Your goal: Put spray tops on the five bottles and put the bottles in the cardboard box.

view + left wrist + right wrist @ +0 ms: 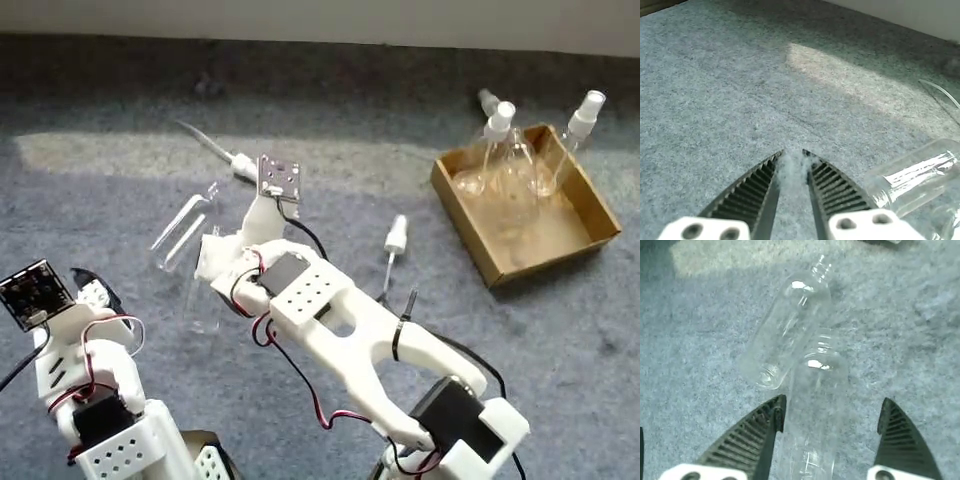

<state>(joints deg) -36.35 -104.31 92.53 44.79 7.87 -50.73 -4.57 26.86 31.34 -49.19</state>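
Right gripper [835, 400], fingers wide, straddles a lying uncapped bottle [815, 405]; a second bottle [790, 325] lies against its neck. Closing may jostle that neighbour or roll the smooth bottle away. Left gripper [792, 151] waits nearby, fingers narrowly parted, empty.

Three capped bottles [515, 165] in box [545, 235]
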